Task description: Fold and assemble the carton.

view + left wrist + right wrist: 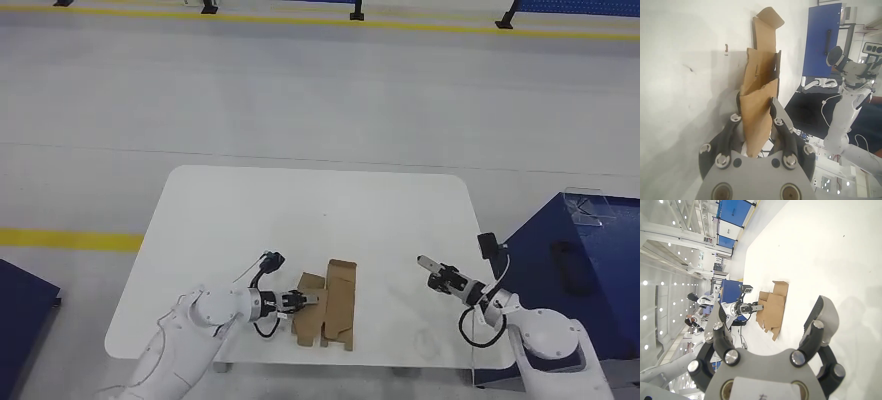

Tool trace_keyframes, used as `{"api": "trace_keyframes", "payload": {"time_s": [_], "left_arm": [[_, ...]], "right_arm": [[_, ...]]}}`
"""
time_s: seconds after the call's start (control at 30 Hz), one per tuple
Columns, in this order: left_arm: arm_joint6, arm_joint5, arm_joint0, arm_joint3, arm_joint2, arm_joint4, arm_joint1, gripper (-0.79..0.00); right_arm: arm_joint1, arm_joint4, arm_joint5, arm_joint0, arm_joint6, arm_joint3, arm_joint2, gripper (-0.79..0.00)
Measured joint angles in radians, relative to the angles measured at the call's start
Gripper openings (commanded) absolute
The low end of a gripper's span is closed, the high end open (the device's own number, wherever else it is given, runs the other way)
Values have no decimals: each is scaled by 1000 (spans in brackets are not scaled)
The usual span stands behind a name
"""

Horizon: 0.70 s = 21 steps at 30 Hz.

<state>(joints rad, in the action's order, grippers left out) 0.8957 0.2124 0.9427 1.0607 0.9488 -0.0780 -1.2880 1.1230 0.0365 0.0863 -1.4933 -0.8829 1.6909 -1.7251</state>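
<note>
A flattened brown carton lies near the front edge of the white table, its flaps partly raised. My left gripper is at the carton's left side, closing on a cardboard flap that runs up between its fingers. In the right wrist view the same carton shows with the left gripper closing at its edge. My right gripper hovers over bare table to the right of the carton, well apart from it, open, with nothing between its fingers.
A blue cabinet stands just off the table's right edge, and a blue box corner sits off the left. The table's back half is bare white surface. Yellow floor lines run behind and to the left.
</note>
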Motion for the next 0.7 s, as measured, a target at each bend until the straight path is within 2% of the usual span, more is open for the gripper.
{"api": "trace_keyframes", "payload": {"time_s": [0.13, 0.27, 0.5, 0.63, 0.7], "left_arm": [[39, 58, -8, -6, 21, 107, -3, -785], [37, 74, 22, 66, 68, 186, 7, -785], [25, 9, 162, 363, 169, 220, 42, -785], [-3, -47, 241, 510, 203, 195, 56, -785], [-7, -65, 261, 542, 206, 196, 59, -785]], "right_arm": [[0, 0, -1, 0, 0, 0, 0, 0], [0, 0, -1, 0, 0, 0, 0, 0], [3, -36, -19, -2, -13, 6, 9, 0], [7, -288, -120, 30, -113, -13, 34, 0], [10, -358, -134, 52, -143, -40, 63, 0]]}}
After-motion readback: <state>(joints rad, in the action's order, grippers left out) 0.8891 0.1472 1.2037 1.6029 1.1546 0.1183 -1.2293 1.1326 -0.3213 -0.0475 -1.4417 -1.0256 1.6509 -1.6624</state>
